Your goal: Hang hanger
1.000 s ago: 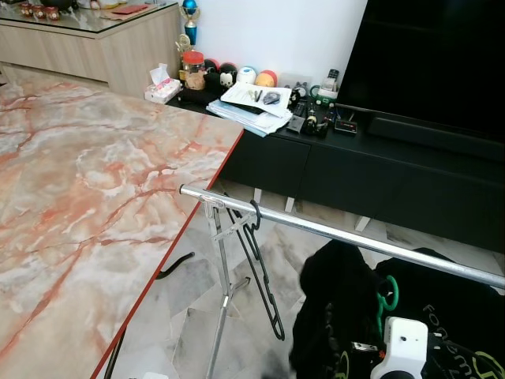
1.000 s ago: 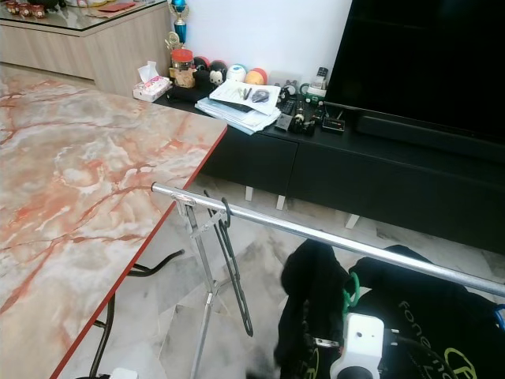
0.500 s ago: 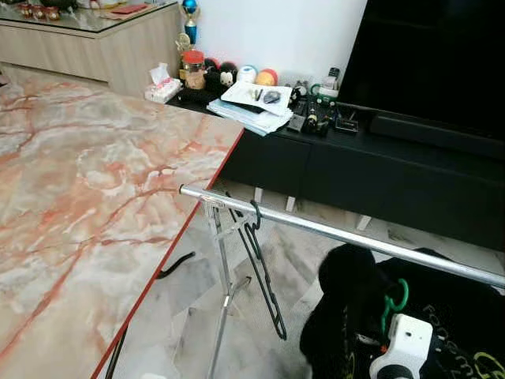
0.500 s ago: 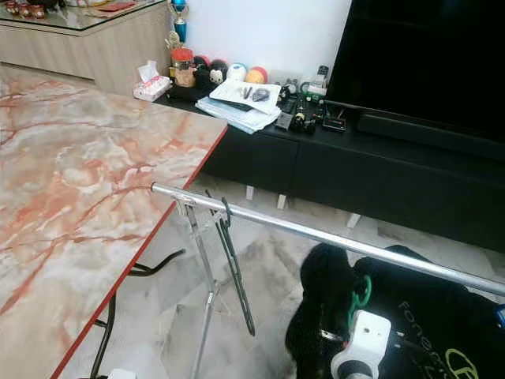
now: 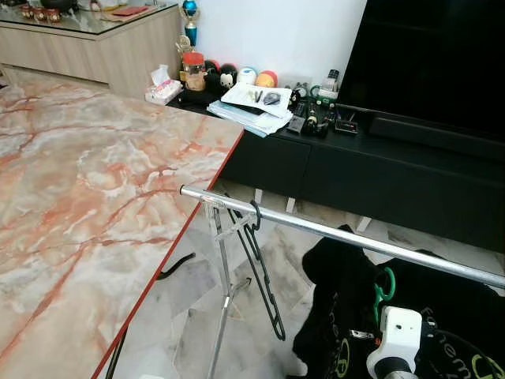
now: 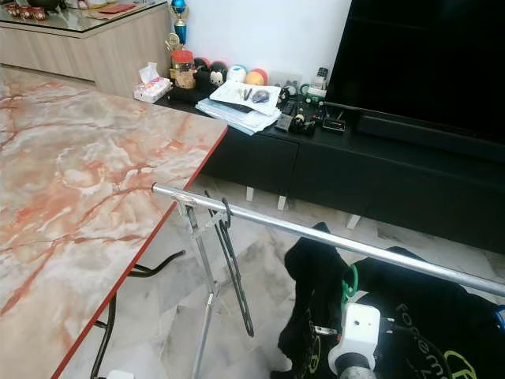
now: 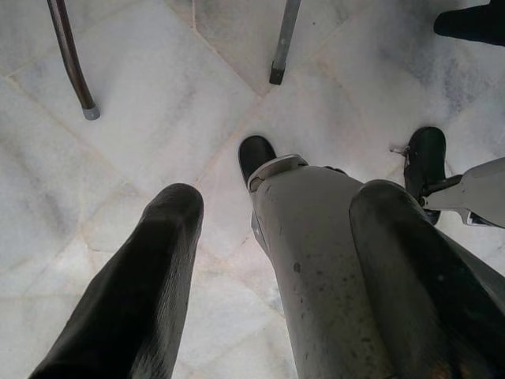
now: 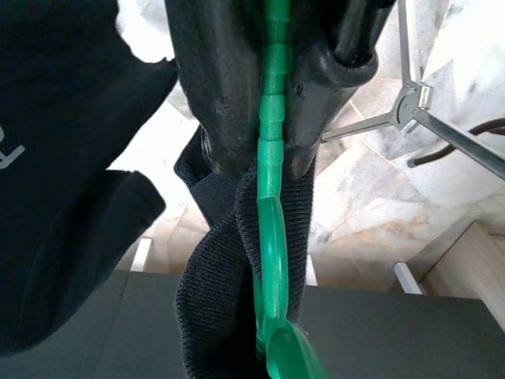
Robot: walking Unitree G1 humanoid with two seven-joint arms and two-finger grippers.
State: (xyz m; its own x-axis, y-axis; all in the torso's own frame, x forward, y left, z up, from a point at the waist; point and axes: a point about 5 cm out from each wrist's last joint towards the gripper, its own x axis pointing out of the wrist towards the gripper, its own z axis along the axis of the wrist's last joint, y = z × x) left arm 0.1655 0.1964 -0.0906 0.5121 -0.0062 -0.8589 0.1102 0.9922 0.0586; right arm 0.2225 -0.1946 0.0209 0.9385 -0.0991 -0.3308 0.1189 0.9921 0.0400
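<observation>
- A marble-patterned bench [image 5: 87,197] with a red edge takes up the left of the head views; nothing of the task lies on it.
- The left gripper [image 7: 276,260] hangs idle over the pale tiled floor [image 7: 142,118]. Its jaws stand wide apart and hold nothing; between the fingers [image 7: 150,276] one of the robot's silver legs and a black foot show below.
- A chrome rail [image 5: 331,233] starts just beside the bench's edge and slopes off to the right, borne by a folding metal stand [image 5: 225,276].
- A bare black hanger [image 5: 264,276] is hooked on the rail near its left end and hangs down beside the stand.
- Behind the rail, a low black TV cabinet [image 5: 355,166] carries papers, small toys and bottles, with a large dark screen [image 5: 442,55] above it.
- The right gripper [image 8: 268,103] is low at the right, just under the rail, behind its white wrist housing [image 5: 398,335].
- Its jaws are closed tight on the green hanger [image 8: 272,237], pinching the ridged neck, with black knit cloth caught alongside.
- That green hanger's hook [image 5: 385,286] rises just below the rail, not over it; whether it touches the rail I cannot tell.
- A black garment [image 5: 347,316] with white and yellow-green print drapes from this hanger, and its top reaches up to the rail.
</observation>
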